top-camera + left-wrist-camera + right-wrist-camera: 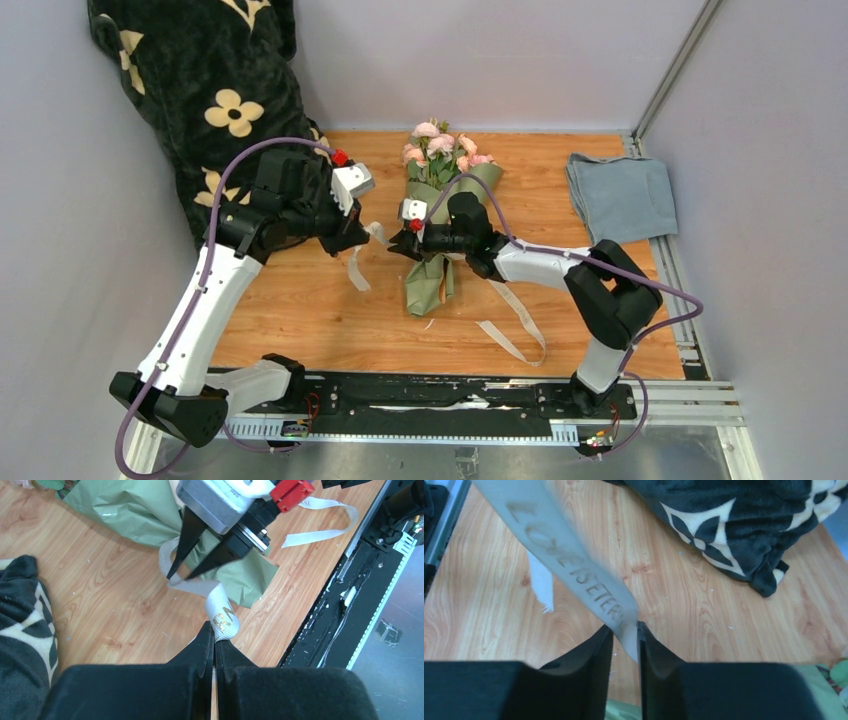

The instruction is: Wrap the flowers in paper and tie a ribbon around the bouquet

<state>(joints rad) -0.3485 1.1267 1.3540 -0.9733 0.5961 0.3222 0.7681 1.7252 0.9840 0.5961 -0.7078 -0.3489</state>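
Two hands share the ribbon [222, 612]: left hand [214, 635] pinches it; right hand [625, 630], nearly shut around it, should clamp before pulling.

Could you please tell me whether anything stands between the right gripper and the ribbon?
Nothing visible does: the ribbon passes between the right gripper's jaws, which are not shut on it, while the left gripper pinches another stretch.

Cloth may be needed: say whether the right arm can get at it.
Probably yes: the cloth lies on that arm's side, nothing between; but the ribbon runs through the right gripper.
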